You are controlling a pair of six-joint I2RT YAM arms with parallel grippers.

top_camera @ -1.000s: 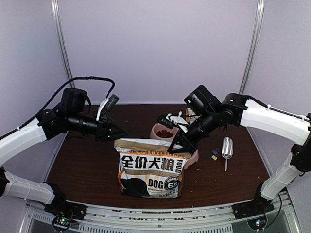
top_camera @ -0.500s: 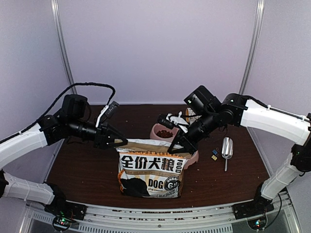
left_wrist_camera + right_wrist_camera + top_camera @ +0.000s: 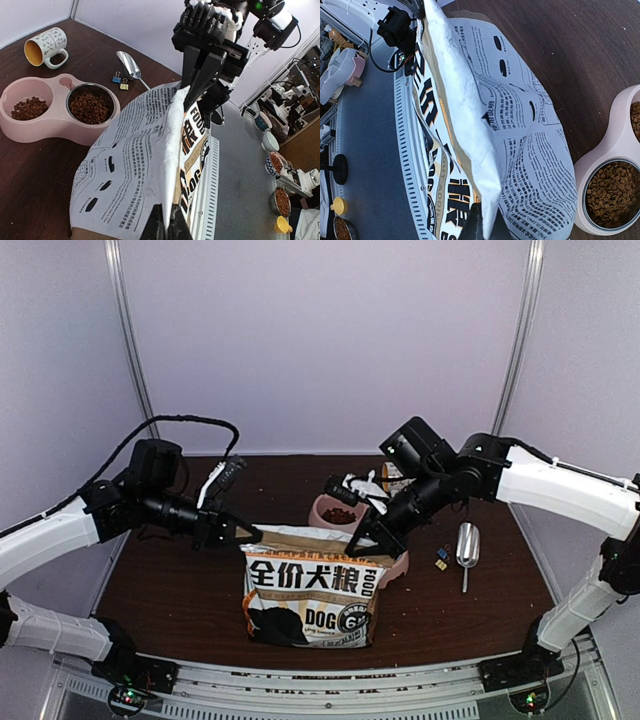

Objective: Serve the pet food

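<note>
Left gripper (image 3: 254, 535): jaws closed flat on the left end of the top seam of the dog-food bag (image 3: 310, 590), which stands upright at frame centre in the overhead view. Right gripper (image 3: 353, 548): likewise pinched shut, on the right end of the same seam. Pet food (image 3: 90, 106) lies in both wells of the pink double bowl (image 3: 50, 131), just behind the bag in the overhead view and at upper left in the left wrist view. A metal scoop (image 3: 467, 543) and binder clips (image 3: 440, 558) lie on the table (image 3: 180, 590) right of the bowl. A mug (image 3: 45, 46) sits beyond the bowl.
</note>
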